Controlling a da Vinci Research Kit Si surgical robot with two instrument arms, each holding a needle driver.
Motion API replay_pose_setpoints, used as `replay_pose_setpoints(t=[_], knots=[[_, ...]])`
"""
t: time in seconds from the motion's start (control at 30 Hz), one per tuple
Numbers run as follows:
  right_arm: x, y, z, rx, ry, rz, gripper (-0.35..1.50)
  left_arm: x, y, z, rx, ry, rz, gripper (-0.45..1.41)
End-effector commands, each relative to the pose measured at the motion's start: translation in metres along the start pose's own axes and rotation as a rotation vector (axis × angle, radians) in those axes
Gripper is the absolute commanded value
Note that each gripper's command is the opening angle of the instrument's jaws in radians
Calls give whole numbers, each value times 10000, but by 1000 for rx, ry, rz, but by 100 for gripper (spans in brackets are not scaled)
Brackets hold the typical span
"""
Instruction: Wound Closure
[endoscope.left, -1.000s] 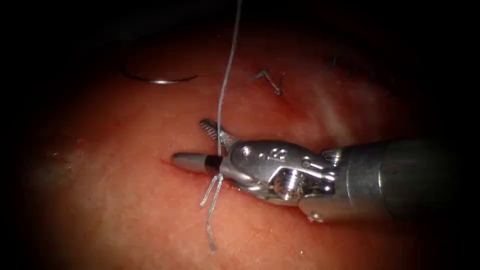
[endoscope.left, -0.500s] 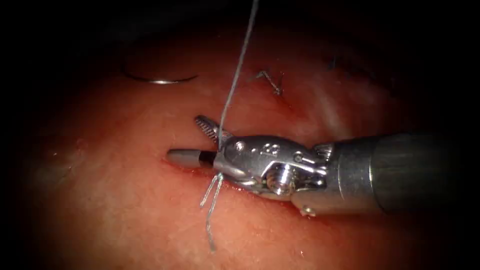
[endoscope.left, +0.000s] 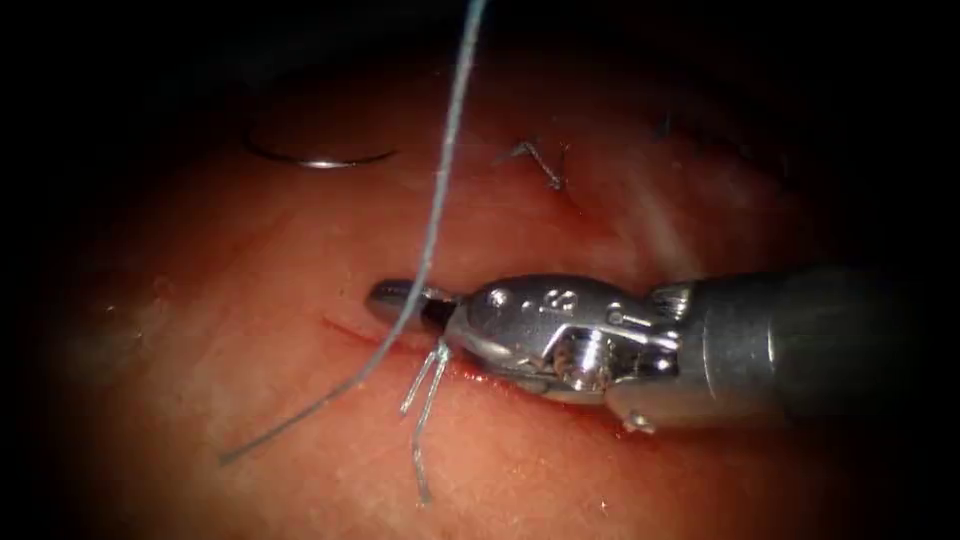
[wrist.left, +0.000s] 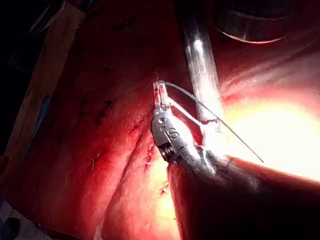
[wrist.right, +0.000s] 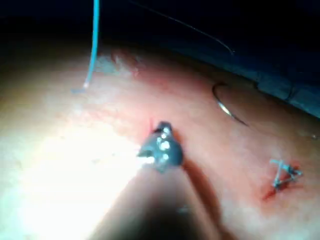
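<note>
Nearest, two short thread ends (endoscope.left: 420, 430) trail just below the right tool (endoscope.left: 405, 298). Its jaws gaped around the thread (endoscope.left: 440, 190) a second ago and are now closed and empty over the cut (endoscope.left: 345, 328), so the strand, now swinging loose, looks severed. I judge the next move calls for clearing that strand, and I cannot tell what the left tool (wrist.left: 210, 125) holds. Beyond the right tool, the needle (endoscope.left: 320, 160) lies free on the tissue (endoscope.left: 250, 380).

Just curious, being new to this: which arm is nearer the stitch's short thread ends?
Right. The right tool, holding nothing, lies on the cut beside those ends; the left arm is out of the endoscope's view. The needle lies loose on the tissue.
</note>
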Motion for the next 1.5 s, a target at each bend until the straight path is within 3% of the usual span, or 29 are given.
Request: replay_pose_setpoints(t=[0.03, 0.1, 0.13, 0.17, 0.27, 0.43, 0.73, 0.93, 0.97, 1.1, 1.3, 1.5], knots=[[2, 3, 3, -38, 32, -6, 14, -4, -5, 3, -2, 5, 12, -45], [5, 3, 0, -51, 45, -20, 115, -5, -6, 0, -1, 2, 12, -45], [6, 2, -2, -49, 47, -19, 133, -6, -7, -3, 0, 0, 18, -45], [7, 2, -11, -42, 46, -23, 136, -8, -9, -9, 6, -12, 17, -45], [7, 3, -26, -45, 44, -28, 136, -14, -15, -23, 20, -43, 36, -45], [-4, 8, -59, -91, 44, -37, 138, -54, -25, -53, 24, -120, 61, -45], [-17, 10, -87, -118, 42, -34, 140, -161, -36, -114, 41, -264, 59, -45], [-21, 8, -90, -126, 41, -43, 140, -232, -38, -158, 55, -368, 44, -45], [-21, 8, -89, -127, 41, -43, 140, -256, -38, -170, 64, -395, 41, -45], [-21, 7, -88, -128, 41, -43, 140, -296, -37, -189, 80, -415, 25, -45], [-23, 7, -87, -129, 41, -45, 140, -331, -46, -210, 103, -441, 12, -45], [-24, 7, -86, -130, 45, -46, 140, -347, -59, -220, 122, -481, 7, -45]])
